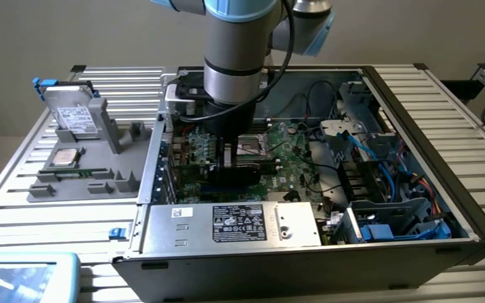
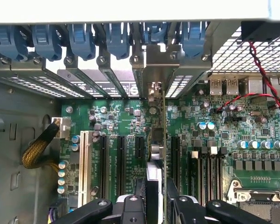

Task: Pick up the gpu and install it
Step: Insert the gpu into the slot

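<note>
**Tool.** Gripper (image 2: 156, 205) on the arm, lowered inside the open computer case (image 1: 444, 189). Jaws narrowed to a slim gap and pinching the gpu (image 2: 154, 175) between both fingers (image 2: 133, 207).

**Held item.** The gpu stands on edge, running straight out ahead of the fingers over the motherboard (image 2: 126, 121). Its metal bracket (image 2: 156, 60) is at the far end, against the case's rear slot openings. It is lined up between the black expansion slots (image 2: 121, 158). Whether its lower edge is seated in a slot cannot be told.

**Beyond the tool.** A row of blue retention clips (image 2: 84, 39) sits above the bracket.

**Beside the tool.** Yellow braided cable (image 2: 37, 149) on one side, red-and-black twisted wire (image 2: 266, 70) on the other.

**Outside the case, well apart from the tool.** Grey fixture tray (image 1: 83, 183) with a hard drive (image 1: 74, 113) standing in it.
</note>
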Robot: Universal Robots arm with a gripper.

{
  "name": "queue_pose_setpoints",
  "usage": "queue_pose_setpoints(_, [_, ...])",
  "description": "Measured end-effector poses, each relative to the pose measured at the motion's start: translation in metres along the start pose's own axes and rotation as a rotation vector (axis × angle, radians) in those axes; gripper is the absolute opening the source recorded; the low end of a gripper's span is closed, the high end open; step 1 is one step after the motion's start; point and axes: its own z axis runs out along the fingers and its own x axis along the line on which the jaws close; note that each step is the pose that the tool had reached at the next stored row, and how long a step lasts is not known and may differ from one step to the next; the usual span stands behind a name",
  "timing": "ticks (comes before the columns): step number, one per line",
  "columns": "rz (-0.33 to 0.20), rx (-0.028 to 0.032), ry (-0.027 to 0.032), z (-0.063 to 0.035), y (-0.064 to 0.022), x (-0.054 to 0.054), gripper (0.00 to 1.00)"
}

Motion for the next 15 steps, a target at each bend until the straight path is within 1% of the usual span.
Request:
queue_pose_setpoints(8, [0.0,0.0001,-0.0001,0.0001,0.0,0.0003,0.28])
queue_pose_setpoints(15, [0.002,0.0,0.0018,0.001,0.0001,0.0001,0.28])
